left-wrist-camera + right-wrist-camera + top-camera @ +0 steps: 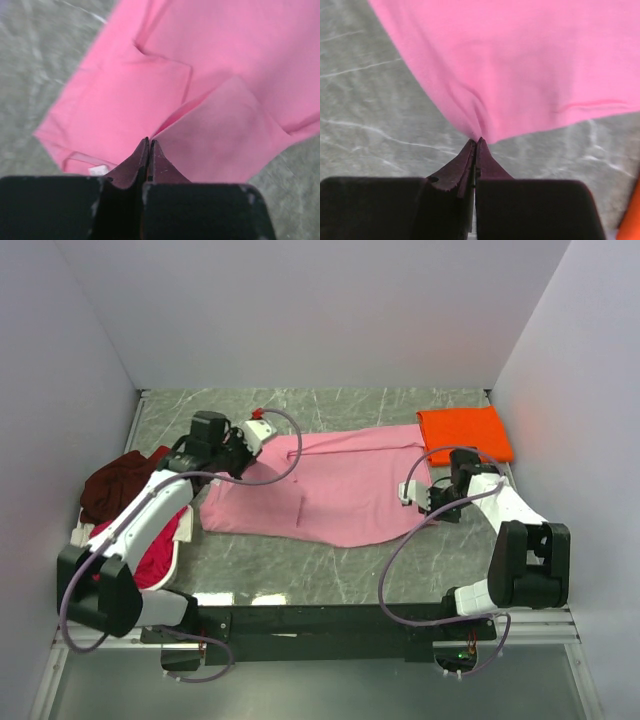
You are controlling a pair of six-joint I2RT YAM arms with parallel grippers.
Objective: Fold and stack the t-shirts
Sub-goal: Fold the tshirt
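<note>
Pinched shut, the left fingers [132, 169] grip a fold of the pink t-shirt [340, 485] at its left end. The right fingers [461, 167] are also closed, on its puckered right edge. I see that shirt spread across the middle of the desk [300, 575]. A small white tag [98, 170] sits beside the left fingers, and I can't read its writing. The orange t-shirt [465, 433] lies folded at far right. The maroon t-shirt [118, 483] and the magenta-red t-shirt [150, 558] are heaped at left.

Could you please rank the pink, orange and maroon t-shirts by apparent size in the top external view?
Largest: pink t-shirt, spread flat.
Then orange t-shirt, folded, and maroon t-shirt, bunched: about alike, I would not rank them.
</note>
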